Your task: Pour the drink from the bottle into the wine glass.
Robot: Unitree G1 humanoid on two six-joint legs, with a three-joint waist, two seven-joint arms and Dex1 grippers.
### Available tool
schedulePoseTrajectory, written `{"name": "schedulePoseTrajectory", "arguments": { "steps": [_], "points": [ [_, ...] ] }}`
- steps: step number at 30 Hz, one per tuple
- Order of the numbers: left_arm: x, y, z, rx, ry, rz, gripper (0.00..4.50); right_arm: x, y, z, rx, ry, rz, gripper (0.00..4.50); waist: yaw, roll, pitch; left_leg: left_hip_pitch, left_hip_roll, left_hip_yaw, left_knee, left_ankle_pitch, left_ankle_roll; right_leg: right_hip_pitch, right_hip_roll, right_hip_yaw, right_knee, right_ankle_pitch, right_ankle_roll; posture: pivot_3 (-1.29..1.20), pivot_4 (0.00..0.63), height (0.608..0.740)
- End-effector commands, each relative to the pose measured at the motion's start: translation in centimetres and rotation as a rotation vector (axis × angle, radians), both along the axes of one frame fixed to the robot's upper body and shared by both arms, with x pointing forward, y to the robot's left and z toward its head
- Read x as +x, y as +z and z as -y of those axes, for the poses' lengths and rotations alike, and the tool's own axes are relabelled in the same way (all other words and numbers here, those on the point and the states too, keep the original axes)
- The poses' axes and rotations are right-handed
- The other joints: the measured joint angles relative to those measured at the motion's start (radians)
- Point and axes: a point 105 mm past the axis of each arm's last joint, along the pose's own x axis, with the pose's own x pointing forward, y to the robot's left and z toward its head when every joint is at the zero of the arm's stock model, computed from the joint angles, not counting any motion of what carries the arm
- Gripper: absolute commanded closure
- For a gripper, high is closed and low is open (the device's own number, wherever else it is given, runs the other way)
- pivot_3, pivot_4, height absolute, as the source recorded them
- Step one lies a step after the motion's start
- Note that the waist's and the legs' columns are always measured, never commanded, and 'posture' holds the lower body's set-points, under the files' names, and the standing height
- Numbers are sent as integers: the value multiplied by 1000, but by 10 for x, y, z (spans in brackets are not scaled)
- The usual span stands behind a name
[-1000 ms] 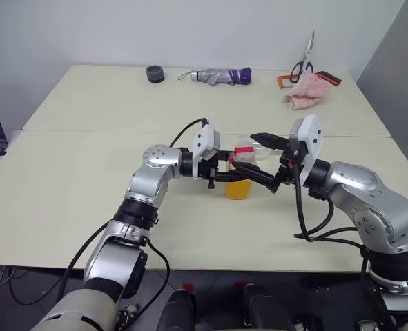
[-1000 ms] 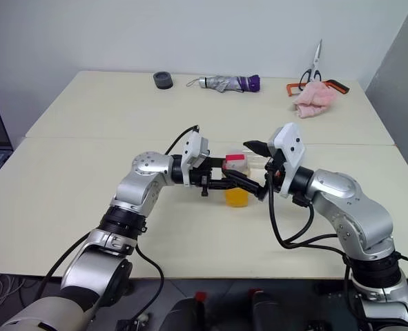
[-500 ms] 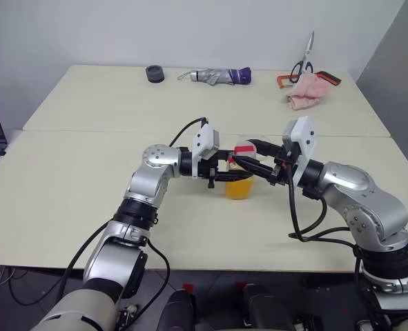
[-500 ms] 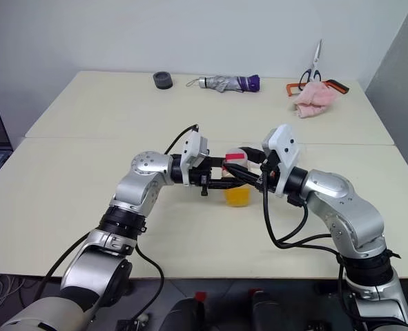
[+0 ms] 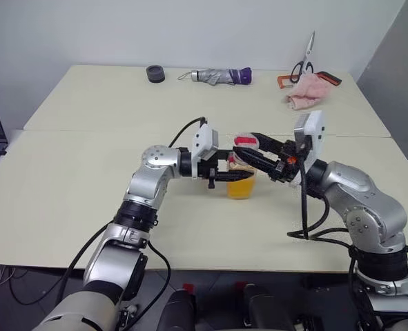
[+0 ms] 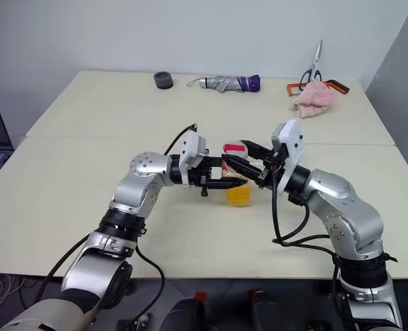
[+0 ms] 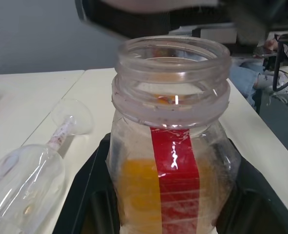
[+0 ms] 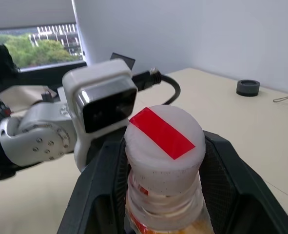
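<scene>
**Operator:** What are my jaws doing?

**Spotter:** Your left jaws are clamped level on the upper body of the bottle [image 5: 240, 185], one black finger down each side. Your right jaws come in from the opposite side, higher up, and are closed on the cap [image 8: 164, 141], directly over the bottle's neck.

**Operator:** Is the cap off?

**Spotter:** In your left wrist view the wide mouth looks uncovered, with the threads bare. Whether the cap still touches the rim I cannot tell.

**Operator:** Describe the bottle for me.

**Spotter:** It is small and made of clear plastic, with a squarish body and rounded shoulders. A glossy red strip runs vertically down the face. The drink [image 7: 134, 190] is bright orange and translucent, and it fills only the lower part. The cap is a matte white round with a red band across its flat top.

**Operator:** And the glass?

**Spotter:** The wine glass [image 7: 24, 180] lies on its side on the bench [image 5: 86, 200], near the bottle and outside both of your jaws. It is clear, with a rounded bowl, a short stem and a round foot.

**Operator:** Anything else around the bottle?

**Spotter:** Well beyond the bottle, along the far edge of the bench, you have a black ring [image 5: 155, 73], a folded grey-and-purple umbrella [image 5: 217, 76], a crumpled pink cloth [image 5: 307, 93] and scissors [image 5: 304, 62].
</scene>
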Motion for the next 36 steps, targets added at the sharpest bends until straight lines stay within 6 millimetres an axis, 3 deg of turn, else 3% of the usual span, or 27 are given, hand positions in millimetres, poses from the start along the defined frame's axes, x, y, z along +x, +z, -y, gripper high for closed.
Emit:
{"name": "schedulePoseTrajectory", "arguments": {
  "steps": [1,4,8,13,18,22,23,25,30,36],
  "points": [
    [-6,14,4,-26,-29,53,2640,-6,19,9,8,-40,100,2775,0,0,0,0,0,0,0,0,0,0,0,0,0,0,0,0,150,740],
    [-5,14,2,-27,-20,54,2640,-4,25,29,-16,-129,137,2775,0,0,0,0,0,0,0,0,0,0,0,0,0,0,0,0,150,740],
    [-3,14,-1,-34,-2,54,2640,-8,4,73,-82,-265,58,2776,10,0,0,-1,0,-1,0,0,0,1,0,-2,-2,0,0,0,150,740],
    [-2,15,-2,-37,6,54,2640,-7,-65,116,-210,-460,-109,2776,4,0,0,0,-1,0,-1,0,0,1,0,0,-1,0,0,0,150,740],
    [-1,16,-3,-40,17,54,2640,0,-124,136,-281,-629,-222,2776,-6,0,0,2,0,2,0,0,0,1,1,3,1,0,0,0,150,740],
    [1,18,-4,-44,29,57,2640,-1,-147,137,-299,-649,-276,2776,-4,1,0,3,1,2,0,0,0,1,2,3,2,0,0,0,150,740],
    [1,18,-5,-45,31,57,2640,-3,-152,138,-303,-647,-299,2427,-4,1,0,2,1,2,0,0,0,1,2,3,2,0,0,0,150,740],
    [1,19,-6,-46,38,57,2640,-5,-156,140,-290,-646,-331,1807,-2,1,0,2,0,2,0,0,0,1,1,3,2,0,0,0,150,740],
    [4,19,-12,-54,70,55,2640,-14,-146,145,-271,-598,-336,156,0,1,0,2,0,2,1,0,0,1,1,3,2,0,1,0,150,740],
    [8,23,-23,-78,138,53,2640,-24,-130,152,-410,-530,-272,0,1,1,0,2,0,2,0,0,0,1,1,3,1,0,1,0,150,740]
  ]
}}
